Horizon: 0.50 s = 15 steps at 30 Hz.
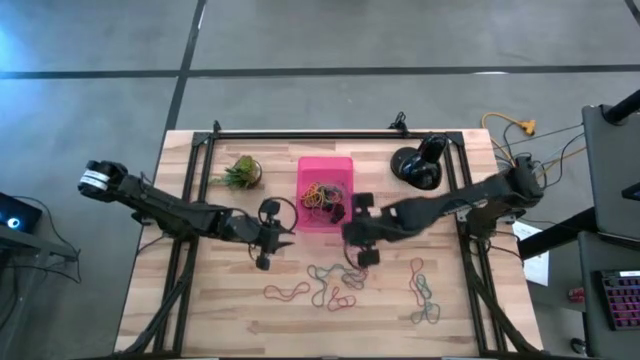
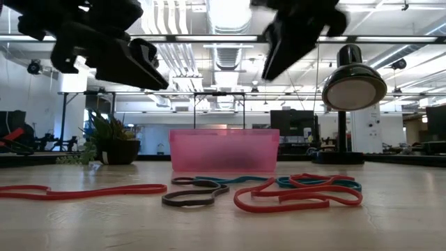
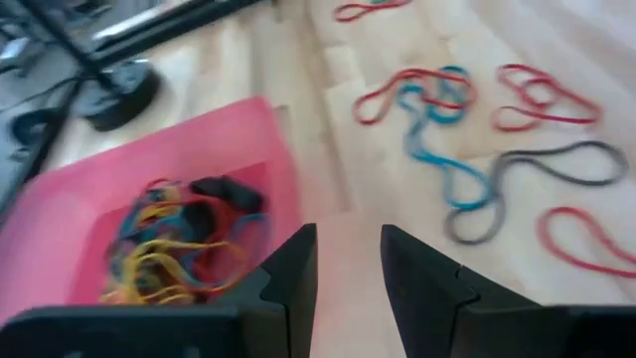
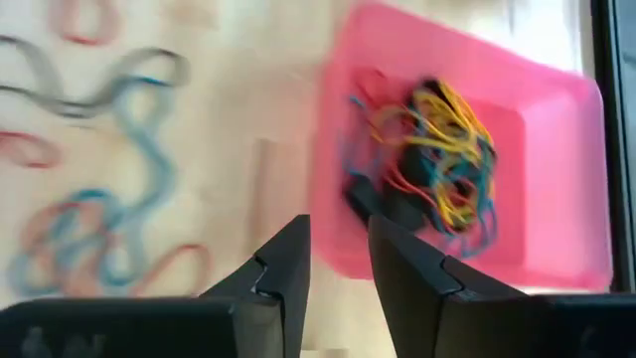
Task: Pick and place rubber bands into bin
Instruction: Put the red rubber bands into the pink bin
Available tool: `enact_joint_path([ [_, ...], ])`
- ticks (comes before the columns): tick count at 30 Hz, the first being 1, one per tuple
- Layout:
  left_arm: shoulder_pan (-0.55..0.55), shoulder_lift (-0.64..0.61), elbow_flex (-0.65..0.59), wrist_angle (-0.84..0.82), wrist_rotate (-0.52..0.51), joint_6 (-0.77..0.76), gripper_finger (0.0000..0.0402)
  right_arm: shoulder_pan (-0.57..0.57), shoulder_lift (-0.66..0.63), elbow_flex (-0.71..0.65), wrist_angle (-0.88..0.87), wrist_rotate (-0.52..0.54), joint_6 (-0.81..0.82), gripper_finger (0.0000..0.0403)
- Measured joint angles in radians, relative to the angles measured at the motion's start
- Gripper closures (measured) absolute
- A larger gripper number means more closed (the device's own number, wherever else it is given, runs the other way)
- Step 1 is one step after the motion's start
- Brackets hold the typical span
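Note:
The pink bin (image 1: 325, 170) stands at the table's middle, toward the far edge, with a tangle of rubber bands (image 1: 322, 196) inside; among them some chunky black objects (image 4: 370, 199). More rubber bands lie flat on the wood nearer the front: red (image 1: 285, 292), teal and red (image 1: 330, 285), green and red (image 1: 422, 292). My left gripper (image 1: 285, 232) hangs above the table just left of the bin's near corner. In its wrist view it (image 3: 348, 244) is open and holds nothing. My right gripper (image 1: 347, 232) hovers at the bin's near right corner, open (image 4: 338, 234), with nothing between the fingers.
A small potted plant (image 1: 240, 172) stands left of the bin. A round black lamp (image 1: 418, 165) stands to its right. Black frame rails (image 1: 300, 134) run along the far edge and down both sides. The table's near strip holds only loose bands.

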Motion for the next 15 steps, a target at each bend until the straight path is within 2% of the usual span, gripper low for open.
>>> enact_joint_path([
  [3, -0.038, 0.032, 0.002, 0.003, 0.049, -0.022, 0.0304, 0.079, -0.026, 0.000, 0.004, 0.007, 0.019, 0.0309],
  [10, -0.068, 0.117, 0.009, 0.072, 0.310, -0.138, 0.0304, 0.233, -0.057, 0.000, 0.006, 0.009, 0.114, 0.0321],
  [15, -0.080, 0.181, 0.009, 0.084, 0.334, -0.202, 0.0304, 0.319, -0.056, 0.000, 0.008, 0.012, 0.177, 0.0330],
])
